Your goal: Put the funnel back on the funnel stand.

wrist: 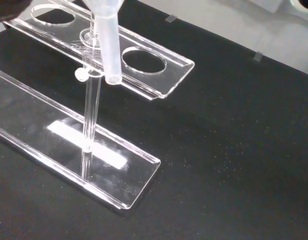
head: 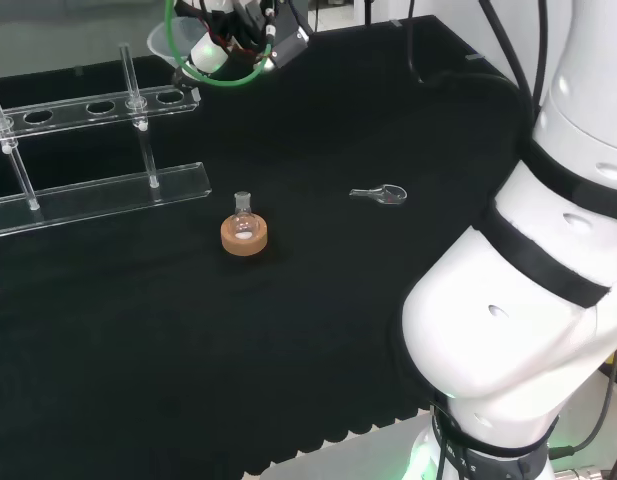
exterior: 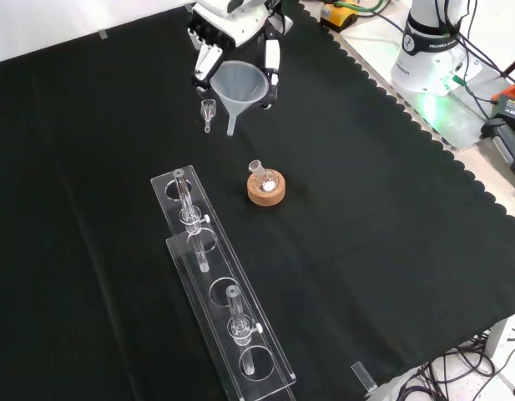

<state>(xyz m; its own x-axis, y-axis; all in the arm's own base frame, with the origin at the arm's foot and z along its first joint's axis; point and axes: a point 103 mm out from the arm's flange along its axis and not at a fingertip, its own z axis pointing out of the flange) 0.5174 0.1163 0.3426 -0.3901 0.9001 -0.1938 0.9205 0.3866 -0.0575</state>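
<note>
The black and white hand [exterior: 234, 29] is at the top of the front view, its fingers curled round the rim of a clear plastic funnel [exterior: 239, 83] whose stem points down, well above the cloth. In the head view the hand [head: 233, 38] holds the funnel [head: 168, 45] at the far end of the clear acrylic funnel stand [head: 88, 105]. The wrist view has the funnel's stem [wrist: 108, 45] hanging just above the stand's upper plate [wrist: 166, 75], close to a post and beside a round hole [wrist: 144, 62]. The stand [exterior: 219, 292] lies lengthwise on the cloth.
A small round flask on a cork ring [exterior: 265, 187] stands between the hand and the stand; it is also mid-cloth in the head view [head: 245, 233]. A small glass spoon-like piece [exterior: 209, 113] lies on the cloth well away from the funnel. The arm's white links [head: 548, 260] stand at the right.
</note>
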